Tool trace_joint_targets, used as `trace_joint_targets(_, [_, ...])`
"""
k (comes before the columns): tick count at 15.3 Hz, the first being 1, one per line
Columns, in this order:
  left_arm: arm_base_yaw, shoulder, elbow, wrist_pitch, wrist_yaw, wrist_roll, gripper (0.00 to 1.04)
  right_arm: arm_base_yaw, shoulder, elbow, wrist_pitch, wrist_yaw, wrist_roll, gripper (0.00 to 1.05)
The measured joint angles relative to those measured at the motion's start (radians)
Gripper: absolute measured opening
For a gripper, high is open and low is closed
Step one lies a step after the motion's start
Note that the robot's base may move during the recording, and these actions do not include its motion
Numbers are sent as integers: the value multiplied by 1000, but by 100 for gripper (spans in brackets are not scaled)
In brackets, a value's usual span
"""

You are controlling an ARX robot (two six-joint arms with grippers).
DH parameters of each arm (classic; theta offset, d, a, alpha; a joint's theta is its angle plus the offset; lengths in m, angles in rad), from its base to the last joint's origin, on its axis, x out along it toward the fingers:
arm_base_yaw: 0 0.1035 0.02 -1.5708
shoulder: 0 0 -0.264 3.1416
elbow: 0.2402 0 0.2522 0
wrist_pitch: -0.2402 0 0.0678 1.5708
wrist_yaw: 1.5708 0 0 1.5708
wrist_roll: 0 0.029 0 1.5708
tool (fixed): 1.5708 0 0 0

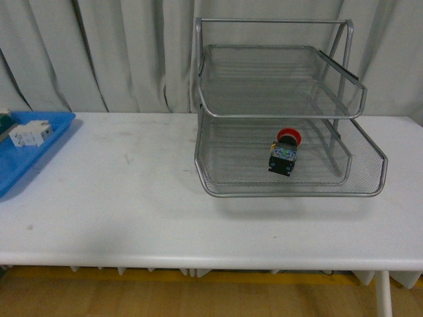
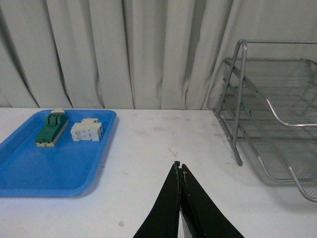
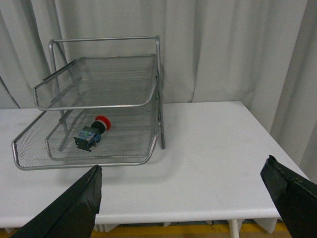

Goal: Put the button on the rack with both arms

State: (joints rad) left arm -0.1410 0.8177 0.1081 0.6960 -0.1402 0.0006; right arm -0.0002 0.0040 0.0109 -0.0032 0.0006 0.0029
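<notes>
Button: the red-capped push-button [image 1: 285,153] lies on its side inside the wire-mesh rack [image 1: 277,117], under the top tray, touching neither gripper.
Tier: it looks to rest on 1 of the 2 lower trays. The overlapping mesh makes it hard to say which.
Long axis: roughly front to back in the rack, with the red cap toward the curtain and the black body toward the rack's open front lip.
Rack position: on the right half of the desk [image 1: 132,211], close to its rear edge.
Left gripper: the left gripper [image 2: 179,173] is clenched, its fingers pressed together with nothing between them. It points at bare desk between the blue tray [image 2: 49,168] and the rack.
Right gripper: the right gripper [image 3: 183,167] is released and spread wide, holding nothing. The button [image 3: 92,133] lies ahead of it, toward its left-hand finger.
Nearer arm: probably the right, since its camera faces the rack's open front.
Task state: placement looks complete, so any next move is likely just to keep clear of the rack.
Blue tray contents: a green-and-cream block [image 2: 51,131] and a white component [image 2: 87,131], at the desk's left end.
Hidden: the front view shows neither arm, and the left wrist view cuts off the rack and misses the button.
</notes>
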Motion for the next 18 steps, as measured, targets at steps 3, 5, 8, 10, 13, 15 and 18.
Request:
trace_joint_targets(3, [42, -114, -39, -74, 36, 0, 2, 0, 0, 0, 0, 0, 0, 98])
trace_joint_targets(5, [137, -189, -69, -102, 133, 0, 2, 0, 0, 0, 0, 0, 0, 98])
trace_joint_targets(8, [138, -319, -99, -203, 140, 0, 2, 0, 0, 0, 0, 0, 0, 98])
trace_joint_targets(10, [138, -399, -99, -284, 140, 0, 2, 0, 0, 0, 0, 0, 0, 98])
trace_joint_targets(13, [138, -493, -99, -368, 140, 0, 2, 0, 0, 0, 0, 0, 0, 98])
trace_joint_targets(15, [138, -542, -99, -422, 140, 0, 2, 0, 0, 0, 0, 0, 0, 98])
trace_joint_targets(18, [138, -595, -99, -470, 140, 0, 2, 0, 0, 0, 0, 0, 0, 98])
